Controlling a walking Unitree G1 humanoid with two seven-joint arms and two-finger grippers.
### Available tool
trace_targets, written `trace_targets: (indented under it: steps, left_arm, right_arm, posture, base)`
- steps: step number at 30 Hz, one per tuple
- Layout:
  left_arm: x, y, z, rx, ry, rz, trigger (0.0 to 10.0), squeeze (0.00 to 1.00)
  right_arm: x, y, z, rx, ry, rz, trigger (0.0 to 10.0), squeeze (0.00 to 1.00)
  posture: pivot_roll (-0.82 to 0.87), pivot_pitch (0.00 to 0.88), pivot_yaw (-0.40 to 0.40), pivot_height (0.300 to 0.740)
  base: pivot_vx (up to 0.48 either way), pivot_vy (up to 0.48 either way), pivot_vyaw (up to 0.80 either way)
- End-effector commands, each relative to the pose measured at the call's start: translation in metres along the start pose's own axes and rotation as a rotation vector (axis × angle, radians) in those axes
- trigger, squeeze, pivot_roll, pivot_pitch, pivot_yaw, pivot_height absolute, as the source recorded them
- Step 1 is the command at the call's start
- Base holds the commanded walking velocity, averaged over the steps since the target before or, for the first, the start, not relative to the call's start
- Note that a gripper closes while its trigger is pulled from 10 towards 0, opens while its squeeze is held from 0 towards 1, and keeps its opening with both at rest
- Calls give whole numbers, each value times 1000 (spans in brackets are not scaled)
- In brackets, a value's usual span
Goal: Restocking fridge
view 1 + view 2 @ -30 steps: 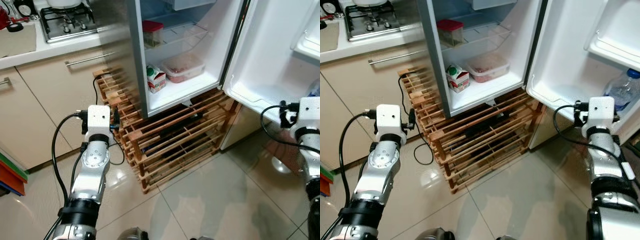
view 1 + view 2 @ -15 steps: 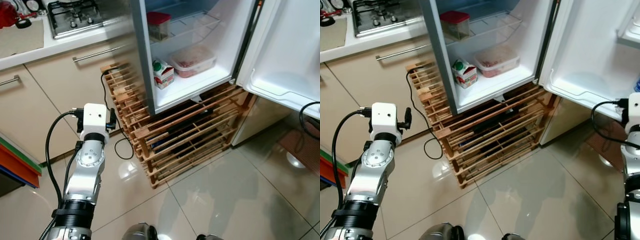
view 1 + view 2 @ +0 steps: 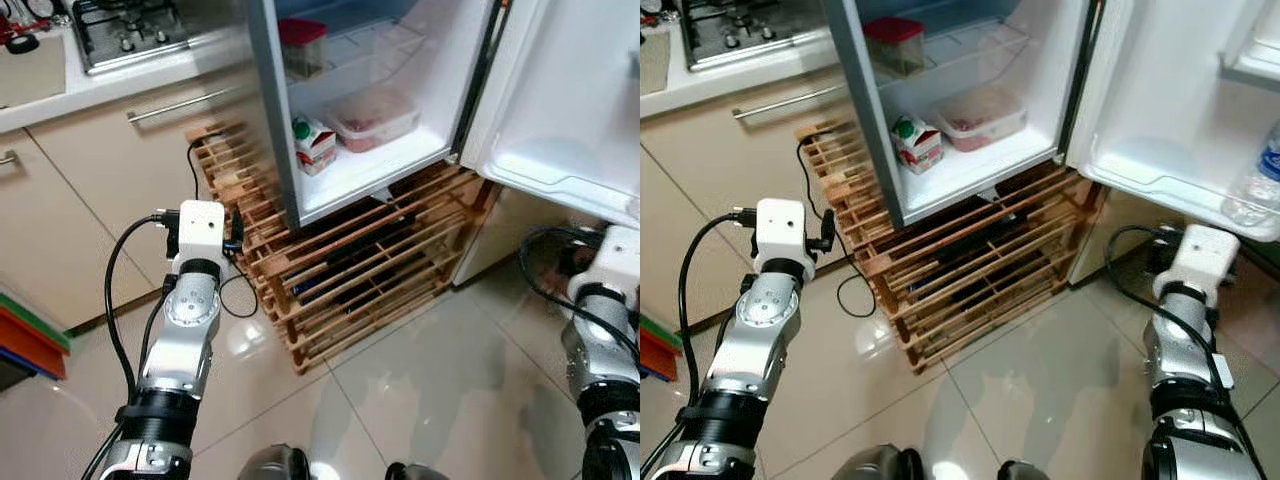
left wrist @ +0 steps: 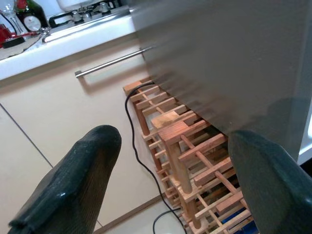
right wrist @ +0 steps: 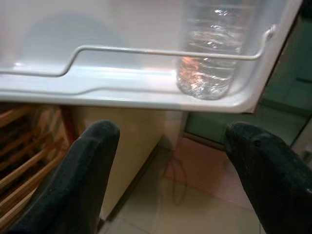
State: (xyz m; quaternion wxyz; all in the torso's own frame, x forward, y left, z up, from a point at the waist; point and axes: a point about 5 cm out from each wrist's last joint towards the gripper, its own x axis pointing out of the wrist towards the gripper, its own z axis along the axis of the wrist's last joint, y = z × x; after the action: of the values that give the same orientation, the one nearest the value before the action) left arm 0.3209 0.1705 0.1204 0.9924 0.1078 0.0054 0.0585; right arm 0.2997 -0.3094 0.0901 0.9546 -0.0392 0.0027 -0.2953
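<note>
The fridge point(image 3: 268, 110) stands open in front of me. On its bottom shelf are a milk carton point(image 3: 314, 145) and a clear tub of reddish food point(image 3: 374, 116); a red-lidded jar point(image 3: 303, 47) sits on the wire shelf above. A clear water bottle point(image 5: 212, 53) stands in the lower shelf point(image 3: 1160, 185) of the open door. My right gripper point(image 5: 170, 131) is open and empty, just below and short of that door shelf. My left gripper point(image 4: 175, 139) is open and empty too, held before the fridge's grey side wall and the wooden rack point(image 4: 180, 146).
The slatted wooden rack point(image 3: 350, 270) holds the fridge up off the tiled floor point(image 3: 430, 390). A black cable point(image 3: 240, 300) trails beside it. Left of it are cream cabinets with a bar handle point(image 3: 180, 103), then a counter with a gas hob point(image 3: 125, 30). Coloured boards point(image 3: 30, 345) lean at far left.
The head view swung and came back, so the whole scene shifted. My right arm now sits lower, under the door shelf. The left arm keeps much the same pose.
</note>
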Motion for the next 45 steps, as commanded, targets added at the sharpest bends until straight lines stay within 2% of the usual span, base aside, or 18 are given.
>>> trace_targets:
  steps: [1,3,4,5,6,7,8,9,12,16,23,38,41,45]
  left_arm:
    - [1,1,0,5,-2,1,10000,0]
    - [2,-2,1,4,-5,-2,10000,0]
    - [2,-2,1,4,-5,-2,10000,0]
    - [3,-3,1,4,-9,-4,10000,0]
    - [3,-4,2,4,-12,-5,10000,0]
    - [3,-4,2,4,-12,-5,10000,0]
    - [4,-5,3,5,-15,-6,10000,0]
    - [4,-5,3,5,-15,-6,10000,0]
    - [3,-9,4,12,-27,-8,10000,0]
    - [1,-8,0,3,-20,-3,10000,0]
    - [0,-5,-6,-8,8,17,10000,0]
    - [3,-6,-7,-16,12,43,10000,0]
    - [4,-11,-10,38,34,17,10000,0]
    - [3,-16,-5,35,-1,-12,10000,0]
  right_arm:
    - [-7,13,0,4,-25,57,10000,0]
    - [-29,61,7,-20,-100,308,10000,0]
    - [-29,61,7,-20,-100,308,10000,0]
    - [-39,78,10,-14,-114,397,10000,0]
    - [-45,88,12,-10,-121,447,10000,0]
    - [-45,88,12,-10,-121,447,10000,0]
    - [-53,100,14,1,-131,506,10000,0]
    - [-53,100,14,1,-131,506,10000,0]
    - [-71,127,18,42,-138,635,10000,0]
    - [-73,134,22,49,-135,669,10000,0]
    - [-72,134,29,37,-140,689,10000,0]
    - [-72,136,23,17,-97,681,10000,0]
    - [-76,144,21,-17,-96,696,10000,0]
    - [-82,148,22,3,-101,705,10000,0]
  posture:
    - [92,63,65,740]
    - [91,54,58,740]
    - [91,54,58,740]
    - [92,53,56,740]
    - [94,53,54,740]
    - [94,53,54,740]
    - [96,49,52,740]
    - [96,49,52,740]
    - [107,44,33,740]
    - [113,43,26,740]
    - [119,28,15,740]
    - [123,10,12,740]
    - [126,8,3,740]
    - [130,8,-4,740]
  base:
    - [0,0,0]
    - [0,0,366]
    - [0,0,731]
    - [0,0,719]
    - [0,0,719]
    - [0,0,719]
    - [0,0,681]
    - [0,0,681]
    - [0,0,665]
    - [0,0,641]
    - [0,480,621]
    - [0,468,592]
    - [0,0,179]
    - [0,0,0]
